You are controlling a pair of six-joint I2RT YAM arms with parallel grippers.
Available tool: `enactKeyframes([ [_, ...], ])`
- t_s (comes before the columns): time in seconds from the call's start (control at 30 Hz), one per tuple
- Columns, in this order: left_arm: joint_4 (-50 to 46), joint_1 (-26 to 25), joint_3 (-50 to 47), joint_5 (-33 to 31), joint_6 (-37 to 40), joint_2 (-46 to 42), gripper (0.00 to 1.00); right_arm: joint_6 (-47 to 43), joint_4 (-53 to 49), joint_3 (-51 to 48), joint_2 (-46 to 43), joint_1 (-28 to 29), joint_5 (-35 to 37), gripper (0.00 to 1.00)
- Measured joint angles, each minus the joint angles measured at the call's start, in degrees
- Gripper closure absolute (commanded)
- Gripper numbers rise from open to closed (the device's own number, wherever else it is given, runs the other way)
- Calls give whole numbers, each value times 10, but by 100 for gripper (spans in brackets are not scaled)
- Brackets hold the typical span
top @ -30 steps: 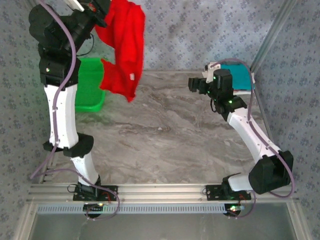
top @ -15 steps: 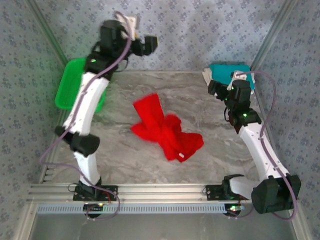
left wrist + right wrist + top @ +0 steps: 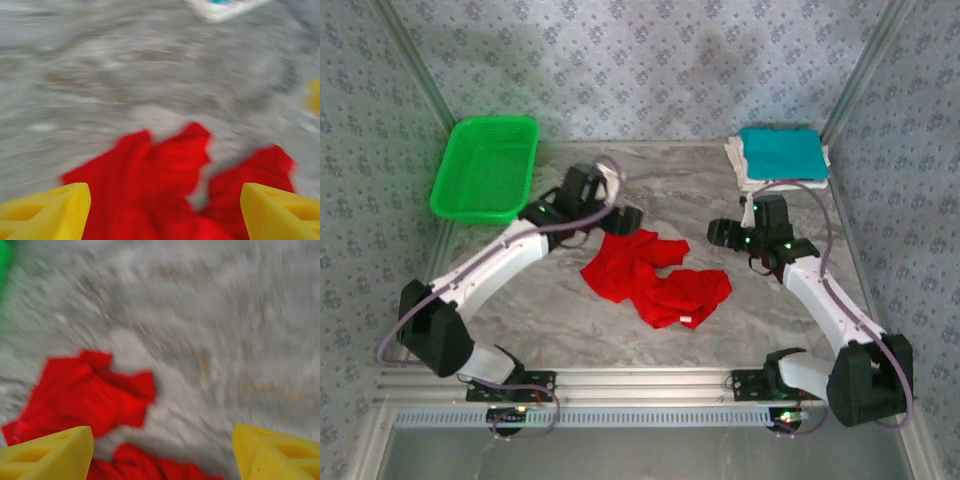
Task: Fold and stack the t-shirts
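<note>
Red t-shirt (image 3: 655, 280): released from the earlier high hold, lay crumpled mid-table. Noted left gripper (image 3: 626, 219) lowered to its far edge, right gripper (image 3: 717, 232) just right. Both spread apart, seemingly empty; wrist views blurred. Flattening judged next.

Three t-shirts sit on one counter (image 3: 610, 345): one red t-shirt (image 3: 655, 280), one teal t-shirt (image 3: 778, 152), one whitish t-shirt (image 3: 734, 158). Also counted are one green basket (image 3: 485, 168) and two end effectors, the left end effector (image 3: 627, 220) and the right end effector (image 3: 717, 232).

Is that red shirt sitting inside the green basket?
No, the red shirt lies crumpled on the table, apart from the green basket.
</note>
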Motion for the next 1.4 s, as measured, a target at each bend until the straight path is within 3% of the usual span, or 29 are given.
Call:
enactKeyframes([
  [0.1,25,-83,-52,24,12,-1,17,4,-42,-10,49,-16,-26,23],
  [0.2,30,-116,-101,34,11,14,17,-17,-67,2,94,-7,-54,22],
  [0.4,77,-130,-235,-42,-43,-41,18,-84,-112,150,209,78,-63,19],
  [0.6,113,-117,-351,-122,-132,-165,20,-127,-113,311,350,106,-50,18],
  [0.77,154,-104,-421,-143,-182,-221,20,-167,-131,407,464,133,-48,21],
  [0.87,172,-91,-447,-142,-200,-233,20,-184,-143,429,502,148,-49,31],
  [0.93,187,-77,-458,-142,-212,-232,21,-193,-153,430,515,156,-56,43],
  [1.07,210,-52,-471,-142,-223,-229,21,-200,-163,431,526,158,-70,53],
  [1.3,231,-4,-471,-139,-220,-209,21,-209,-173,432,526,155,-87,99],
  [1.4,238,7,-470,-138,-216,-202,21,-197,-170,428,525,146,-94,100],
])
